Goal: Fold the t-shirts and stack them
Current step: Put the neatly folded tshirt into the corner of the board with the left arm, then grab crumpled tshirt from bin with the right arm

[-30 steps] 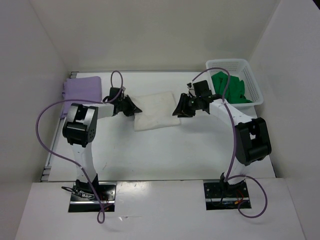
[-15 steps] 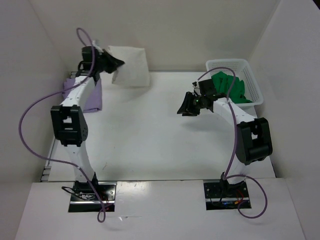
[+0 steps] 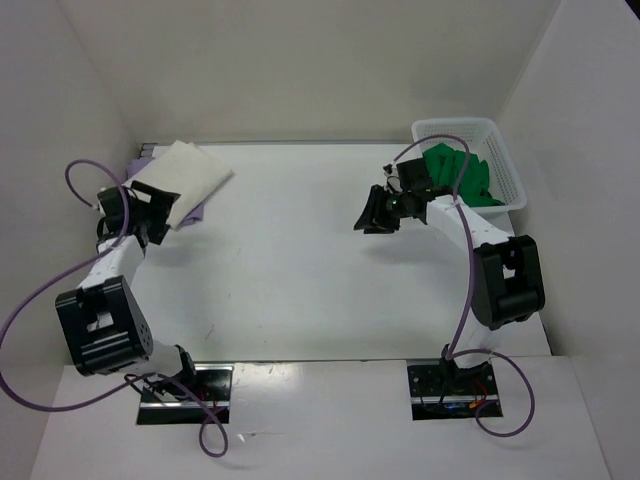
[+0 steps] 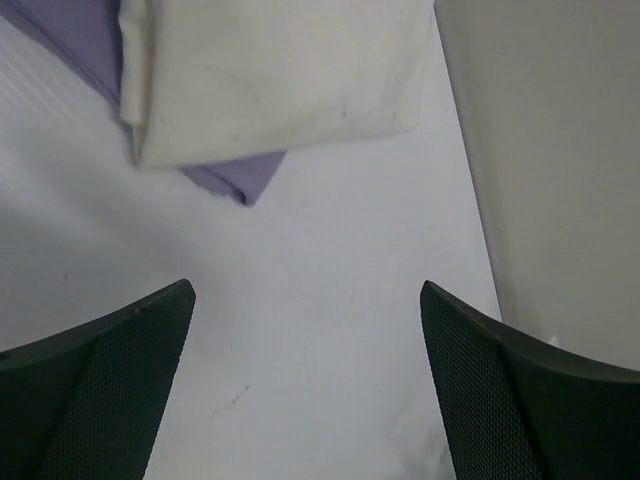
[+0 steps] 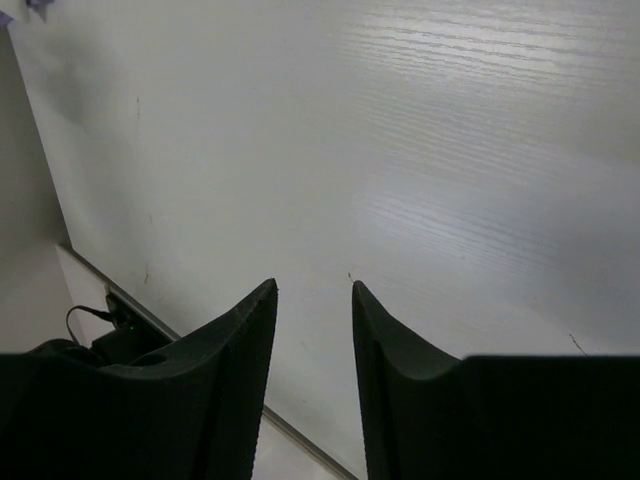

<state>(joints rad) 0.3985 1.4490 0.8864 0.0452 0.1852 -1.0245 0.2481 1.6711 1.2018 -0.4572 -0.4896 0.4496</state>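
Note:
The cream white t-shirt [image 3: 196, 178], folded, lies on top of the lavender t-shirt [image 3: 199, 212] at the far left of the table; only slivers of lavender show around it. In the left wrist view the cream shirt [image 4: 270, 70] and a lavender corner [image 4: 238, 182] lie just beyond my left gripper [image 4: 305, 300], which is wide open over bare table. My left gripper [image 3: 160, 216] sits at the stack's near edge. The bright green t-shirt [image 3: 458, 175] lies crumpled in the basket. My right gripper [image 3: 364, 222] hovers right of centre, its jaws [image 5: 315, 290] a narrow gap apart with nothing between them.
A white mesh basket [image 3: 507, 168] stands at the far right corner. White walls close in the table on the left, back and right. The table's near edge [image 5: 150, 315] shows in the right wrist view.
My left arm lifted the cream shirt from the table's middle, swung it to the far left, laid it on the lavender shirt and opened. The right gripper's jaws narrowed a little.

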